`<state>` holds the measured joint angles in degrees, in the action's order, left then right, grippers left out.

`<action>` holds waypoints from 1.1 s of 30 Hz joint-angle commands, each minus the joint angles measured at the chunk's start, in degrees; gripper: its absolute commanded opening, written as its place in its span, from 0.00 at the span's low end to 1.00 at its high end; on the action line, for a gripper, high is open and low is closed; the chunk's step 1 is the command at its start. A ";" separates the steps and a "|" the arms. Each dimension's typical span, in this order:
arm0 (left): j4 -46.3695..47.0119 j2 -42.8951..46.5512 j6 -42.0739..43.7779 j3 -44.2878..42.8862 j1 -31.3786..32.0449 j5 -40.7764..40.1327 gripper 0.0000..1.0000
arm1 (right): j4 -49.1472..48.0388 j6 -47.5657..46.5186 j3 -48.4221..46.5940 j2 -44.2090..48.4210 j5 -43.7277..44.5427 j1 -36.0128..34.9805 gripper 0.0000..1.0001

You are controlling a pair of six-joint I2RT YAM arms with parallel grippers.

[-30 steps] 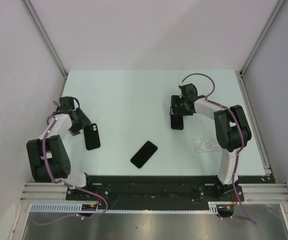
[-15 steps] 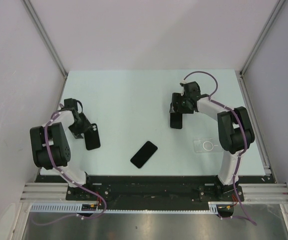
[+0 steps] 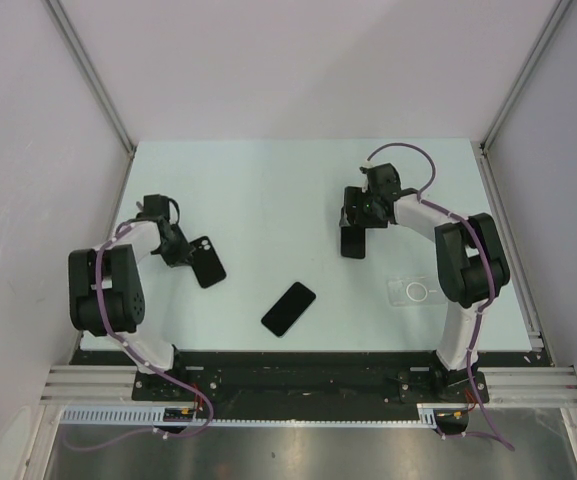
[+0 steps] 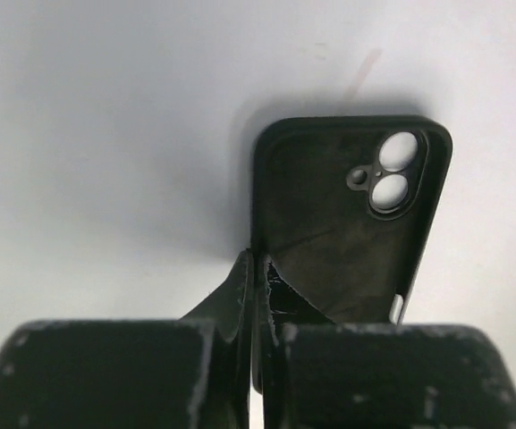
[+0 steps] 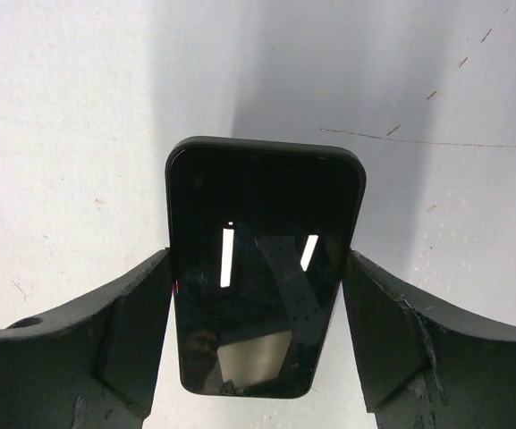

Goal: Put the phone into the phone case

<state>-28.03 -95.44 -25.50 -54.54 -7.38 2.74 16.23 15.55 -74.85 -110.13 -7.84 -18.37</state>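
Observation:
A clear shell with a white ring, lies flat at the right, close to the right arm's base. My right gripper [image 3: 356, 225] [image 5: 258, 304] is shut on a black phone [image 5: 262, 223] [image 3: 353, 245], its fingers pressing both long edges, screen facing the wrist camera. On the left, my left gripper [image 3: 186, 250] [image 4: 259, 268] is shut on the side wall of the phone case, a black shell with two camera holes [image 4: 347, 214] [image 3: 208, 263], which shows its hollow inside.
A second black phone [image 3: 288, 308] lies diagonally on the pale table [image 3: 268, 190] between the arms, near the front edge. Grey walls and metal posts enclose the left, right and back sides.
My left gripper has shut on the black shell's edge and drawn it right and slightly back, turning it. The right gripper with its phone has barely shifted.

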 commanded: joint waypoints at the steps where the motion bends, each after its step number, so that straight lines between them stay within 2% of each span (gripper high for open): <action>1: 4.21 -1.50 -4.56 3.39 5.26 8.23 0.00 | 0.20 -0.17 -0.30 -1.23 1.85 -0.70 0.42; 7: 6.85 0.25 -7.99 4.53 10.71 9.21 0.00 | 4.16 0.09 -0.30 -1.76 4.84 -0.88 0.43; 14: 8.87 0.96 -8.61 6.56 11.77 9.12 0.00 | 8.46 0.36 -0.30 -2.46 9.66 -1.23 0.50; 17: 9.05 -0.01 -8.60 6.29 11.95 9.91 0.00 | 8.99 0.18 -0.30 -2.20 11.17 -1.67 0.57; 20: 9.40 -0.45 -8.87 6.20 12.47 10.97 0.01 | 10.31 -0.70 -0.30 -1.76 11.70 -2.90 0.69; 21: 9.40 -0.10 -8.96 6.12 12.56 10.88 0.05 | 10.66 -0.96 -0.30 -1.50 11.96 -4.03 0.70; 26: 9.22 1.04 -9.13 5.07 12.83 11.76 0.13 | 12.51 -1.58 -0.30 -1.93 15.92 -6.85 0.73; 29: 8.44 0.34 -8.96 3.48 13.09 13.86 0.13 | 13.39 -1.57 -0.21 -2.64 16.80 -7.73 0.77; 33: 8.17 0.60 -8.96 2.34 14.14 15.01 0.13 | 13.22 -0.96 0.93 -2.64 16.98 -8.43 0.72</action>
<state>-18.96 -94.96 -34.06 -49.84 5.50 15.20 24.99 14.09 -74.91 -111.96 8.75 -26.00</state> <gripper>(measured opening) 0.132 0.771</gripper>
